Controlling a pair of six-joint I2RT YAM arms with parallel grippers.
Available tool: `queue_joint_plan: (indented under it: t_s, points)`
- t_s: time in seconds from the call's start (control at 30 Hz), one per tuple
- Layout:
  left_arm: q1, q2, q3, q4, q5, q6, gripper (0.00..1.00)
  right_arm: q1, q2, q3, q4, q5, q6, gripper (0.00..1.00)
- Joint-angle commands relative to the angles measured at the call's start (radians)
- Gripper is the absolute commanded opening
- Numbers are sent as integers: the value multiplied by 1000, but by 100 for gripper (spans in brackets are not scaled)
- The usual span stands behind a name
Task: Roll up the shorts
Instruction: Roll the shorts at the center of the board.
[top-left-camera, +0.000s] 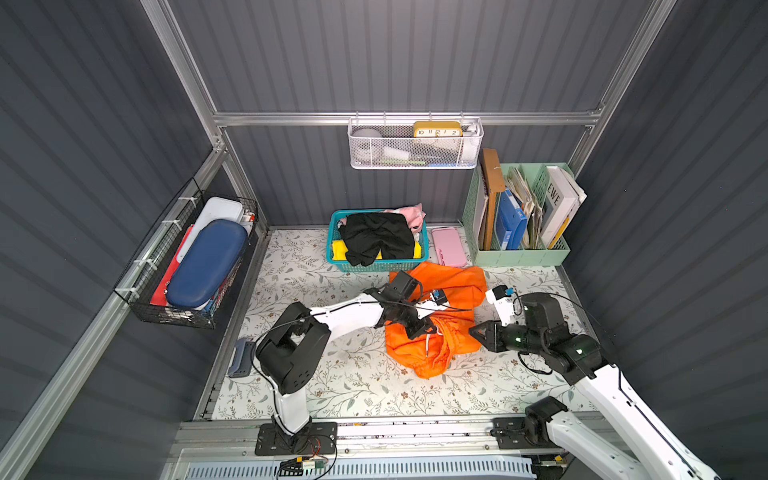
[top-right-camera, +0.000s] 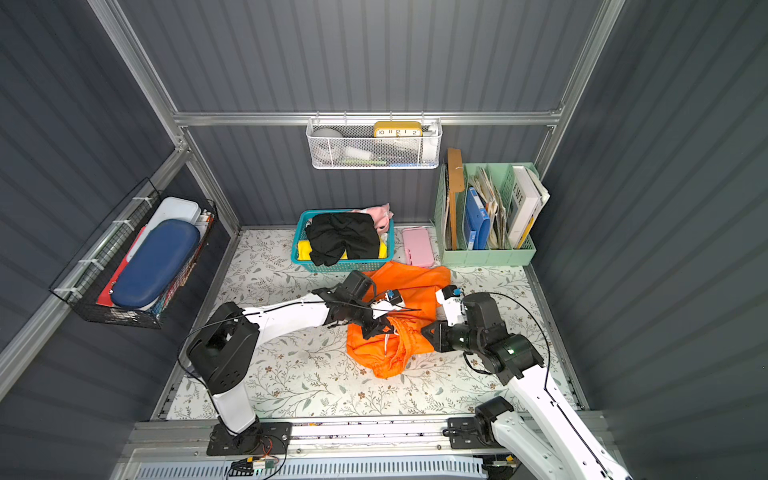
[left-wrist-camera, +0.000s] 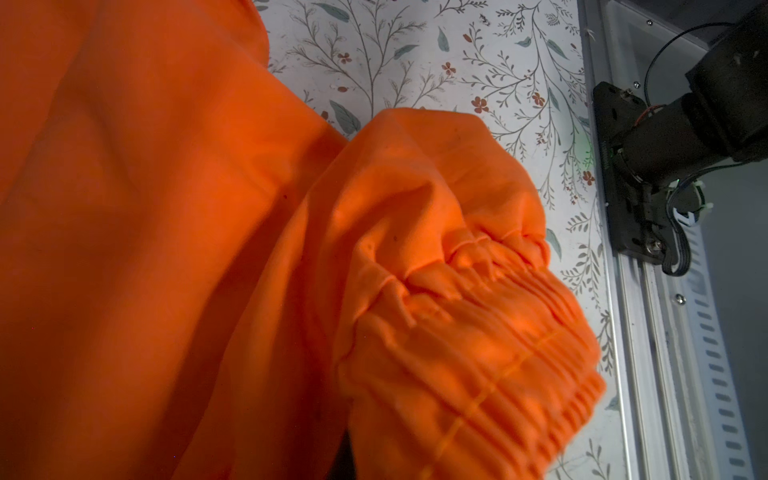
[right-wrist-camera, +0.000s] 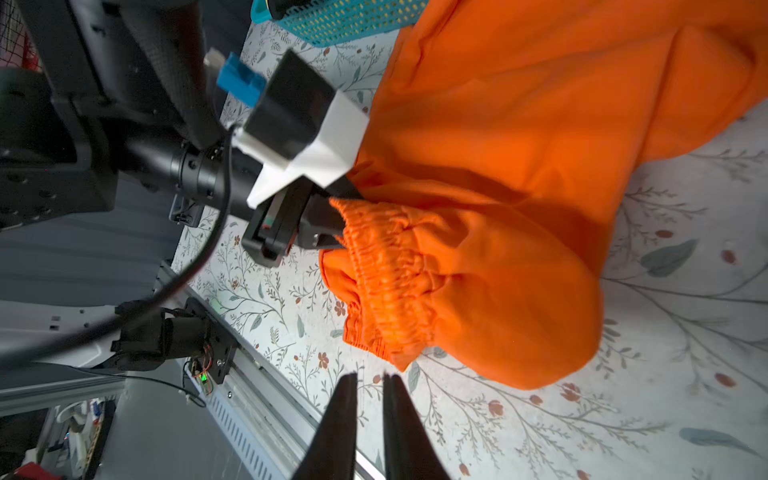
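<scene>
One orange shorts (top-left-camera: 446, 286), lengthwise far-to-near, waistband (top-left-camera: 432, 363) nearest

One pair of shorts (top-left-camera: 436, 316) is on the table (top-left-camera: 332, 386), just before the basket (top-left-camera: 376, 266). A 2nd pair (top-left-camera: 376, 237) is piled in the basket, over other cloths (top-left-camera: 338, 249). A case (top-left-camera: 449, 247) is laid btw. basket & file organizer (top-left-camera: 519, 257), at the rear right.

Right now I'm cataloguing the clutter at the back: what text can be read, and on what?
"10 11 12 1 2": face of the clock in the basket.
"EWE": spine of the white book in the rack.
Label on the blue binder: too small to read.
Nothing else is legible.
</scene>
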Motion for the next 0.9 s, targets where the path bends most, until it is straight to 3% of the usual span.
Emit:
queue_joint_plan:
  t_s: [0.0, 0.2, 0.4, 0.87]
  points:
    - [12, 55, 77, -90, 90, 77, 0, 56, 11, -29, -34, 3, 60, 49]
    - [12, 124, 100, -112, 127, 84, 0, 163, 12, -141, -12, 51, 260, 59]
    - [15, 181, 168, -165, 135, 98, 0, 248, 13, -244, 111, 94, 403, 59]
    - [14, 177, 181, -204, 155, 94, 0, 323, 164, -330, 268, 232, 523, 55]
